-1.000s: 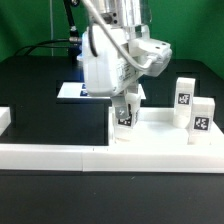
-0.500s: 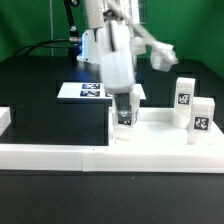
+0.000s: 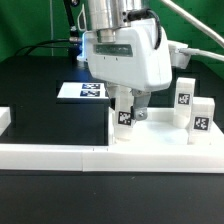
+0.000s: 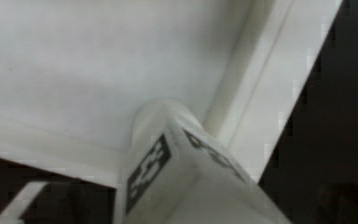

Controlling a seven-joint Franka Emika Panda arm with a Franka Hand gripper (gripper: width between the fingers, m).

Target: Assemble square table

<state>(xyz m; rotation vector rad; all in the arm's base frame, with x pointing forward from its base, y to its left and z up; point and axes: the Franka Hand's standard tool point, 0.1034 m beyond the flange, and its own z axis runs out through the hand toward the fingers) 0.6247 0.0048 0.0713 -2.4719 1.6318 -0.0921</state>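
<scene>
So the whole setup sits on a black table (image 3: 40, 95) with a green backdrop (image 3: 25, 25) behind it, and some dark cables run along the back edge. A long low white border rail (image 3: 60, 155) runs across the front, and the marker board (image 3: 80, 91) lies flat further back, partly hidden by the arm.

The square tabletop (image 3: 160, 128) is at the exterior view's right, pushed up against that rail, rim up. One leg (image 3: 125, 115) stands in it near the corner on the exterior view's left, tag facing the camera. Two more legs (image 3: 185, 98) (image 3: 203, 116) stand upright at the far right, near each other.

The gripper (image 3: 127, 105) hangs right over that first leg with its fingers spread wide either side of it, so it's open and I don't see it clamping anything. From the wrist view you're looking down the leg (image 4: 167, 170) with the white tabletop floor (image 4: 105, 70) and its rim behind it, pretty blurry
</scene>
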